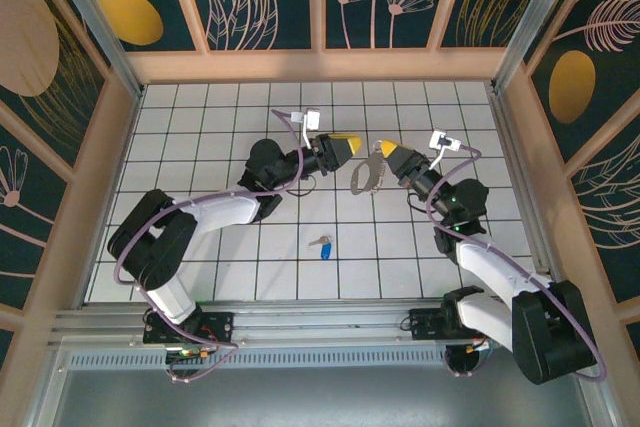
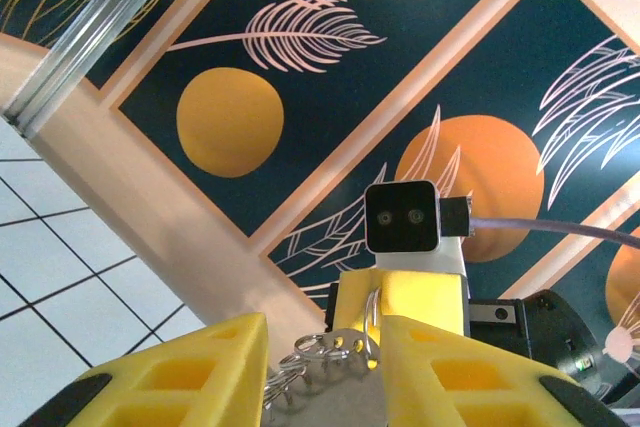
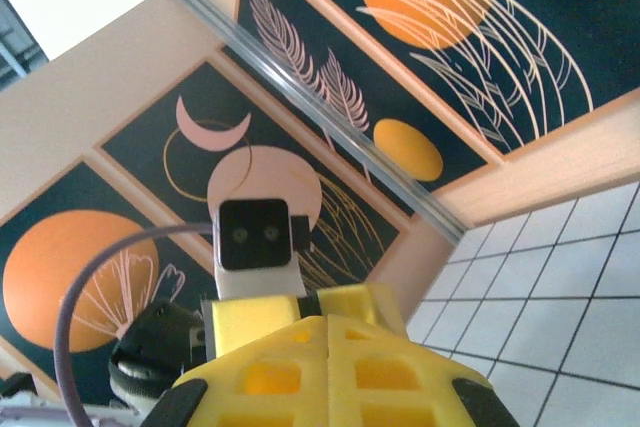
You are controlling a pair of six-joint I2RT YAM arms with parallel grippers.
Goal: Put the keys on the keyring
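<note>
The keyring (image 1: 367, 175) hangs in the air between my two grippers, above the middle of the tiled floor. My right gripper (image 1: 390, 155) is shut on its thin wire loop, which runs into the seam between the fingers (image 2: 420, 292). From the left, my left gripper (image 1: 352, 150) is still short of the ring. In the left wrist view its fingers (image 2: 200, 367) stand apart, with the keyring's loops and metal bits (image 2: 320, 345) beyond them. A flat grey piece hangs beyond the fingertips and touches neither finger. The blue-headed key (image 1: 324, 245) lies alone on the floor, nearer the arm bases.
A white tiled floor (image 1: 200, 127) is boxed in by pale wooden walls (image 1: 320, 65) with dark patterned panels. A metal rail (image 1: 300, 322) runs along the near edge by the arm bases. The two grippers nearly touch, each wrist camera facing the other (image 3: 253, 235).
</note>
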